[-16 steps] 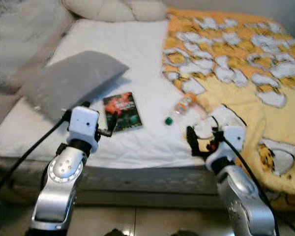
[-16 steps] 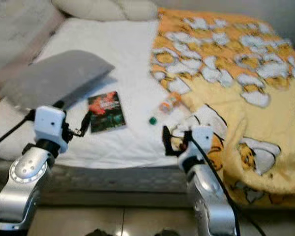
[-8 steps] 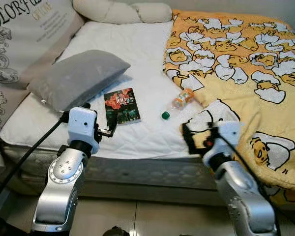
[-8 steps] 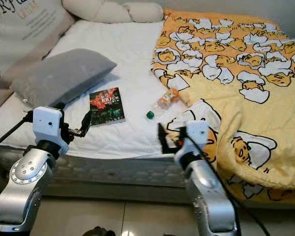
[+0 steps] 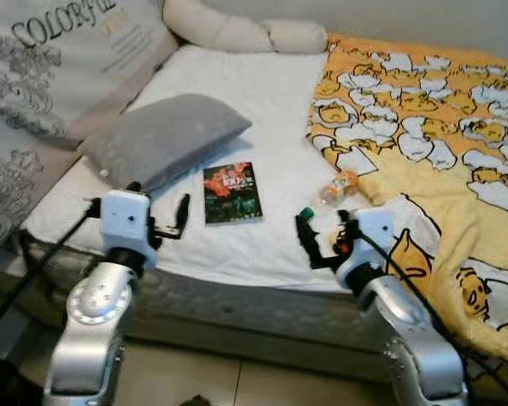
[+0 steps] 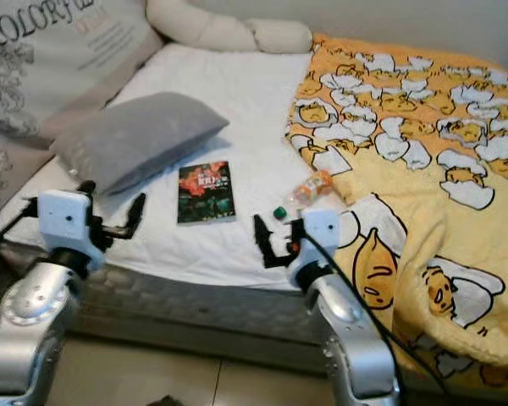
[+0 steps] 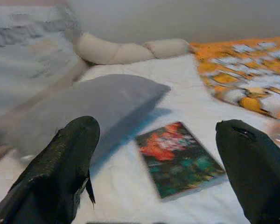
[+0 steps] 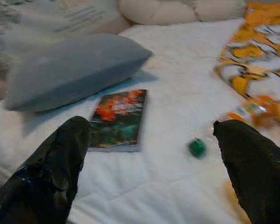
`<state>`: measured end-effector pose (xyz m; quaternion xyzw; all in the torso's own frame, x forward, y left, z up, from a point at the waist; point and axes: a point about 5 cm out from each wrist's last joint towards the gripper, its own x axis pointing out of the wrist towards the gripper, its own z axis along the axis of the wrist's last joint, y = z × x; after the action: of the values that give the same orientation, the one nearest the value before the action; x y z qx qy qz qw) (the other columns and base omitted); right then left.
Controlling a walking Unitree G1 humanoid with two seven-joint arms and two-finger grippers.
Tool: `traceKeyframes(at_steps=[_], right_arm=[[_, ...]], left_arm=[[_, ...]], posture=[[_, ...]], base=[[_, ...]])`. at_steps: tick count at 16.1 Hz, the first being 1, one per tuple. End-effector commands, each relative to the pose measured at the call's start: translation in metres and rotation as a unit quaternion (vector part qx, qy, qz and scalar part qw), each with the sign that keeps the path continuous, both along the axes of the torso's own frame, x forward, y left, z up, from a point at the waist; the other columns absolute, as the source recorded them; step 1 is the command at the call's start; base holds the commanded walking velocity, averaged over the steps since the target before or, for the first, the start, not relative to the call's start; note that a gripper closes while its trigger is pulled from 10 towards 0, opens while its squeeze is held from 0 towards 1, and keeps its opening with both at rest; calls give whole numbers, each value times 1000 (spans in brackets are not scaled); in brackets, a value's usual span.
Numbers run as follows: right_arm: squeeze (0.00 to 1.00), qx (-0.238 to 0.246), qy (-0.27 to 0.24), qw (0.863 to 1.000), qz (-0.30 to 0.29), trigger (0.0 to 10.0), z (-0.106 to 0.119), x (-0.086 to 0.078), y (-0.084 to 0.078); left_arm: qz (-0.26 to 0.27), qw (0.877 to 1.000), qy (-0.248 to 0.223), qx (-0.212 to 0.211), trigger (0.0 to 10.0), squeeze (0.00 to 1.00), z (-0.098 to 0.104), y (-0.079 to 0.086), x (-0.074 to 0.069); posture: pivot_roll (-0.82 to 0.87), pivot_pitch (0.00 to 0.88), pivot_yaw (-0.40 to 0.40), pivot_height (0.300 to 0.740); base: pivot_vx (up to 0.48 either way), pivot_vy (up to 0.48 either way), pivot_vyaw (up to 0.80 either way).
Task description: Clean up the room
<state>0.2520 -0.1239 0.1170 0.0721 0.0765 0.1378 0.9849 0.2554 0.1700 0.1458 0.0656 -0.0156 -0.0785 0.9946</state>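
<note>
A dark book [image 5: 232, 193] with a red cover picture lies flat on the white mattress [image 5: 237, 93]. A clear bottle [image 5: 337, 188] with an orange label lies on its side by the blanket's edge, its green cap [image 5: 306, 212] towards me. My left gripper [image 5: 171, 222] hovers open over the bed's front edge, left of the book [image 7: 179, 158]. My right gripper [image 5: 322, 241] is open too, just short of the green cap [image 8: 197, 147]. Neither holds anything.
A grey pillow [image 5: 165, 138] rests left of the book. A yellow duck-print blanket [image 5: 440, 152] covers the bed's right half and hangs over the front. A printed cushion [image 5: 51, 76] and a long cream pillow [image 5: 245, 34] line the left and far sides. Tiled floor lies below.
The camera has swung, so the bed now sits further right and the picture is sharper. Both arms keep the same raised pose, fingers still open.
</note>
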Motion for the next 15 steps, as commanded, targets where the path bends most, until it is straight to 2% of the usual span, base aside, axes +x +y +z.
traceKeyframes(at_steps=[1, 15], right_arm=[[0, 0, 5, 1000, -6, 10000, -1, 1, -3], [0, 1, 3, 1000, -5, 10000, 5, 7, 0]], left_arm=[[-4, 1000, -7, 0, 10000, 0, 4, -1, 0], [-7, 1000, -3, -15, 10000, 0, 3, -3, 2]], posture=[[-9, 16, 11, 740], [-14, 15, 2, 740]], base=[[337, 0, 0], [321, 0, -34]])
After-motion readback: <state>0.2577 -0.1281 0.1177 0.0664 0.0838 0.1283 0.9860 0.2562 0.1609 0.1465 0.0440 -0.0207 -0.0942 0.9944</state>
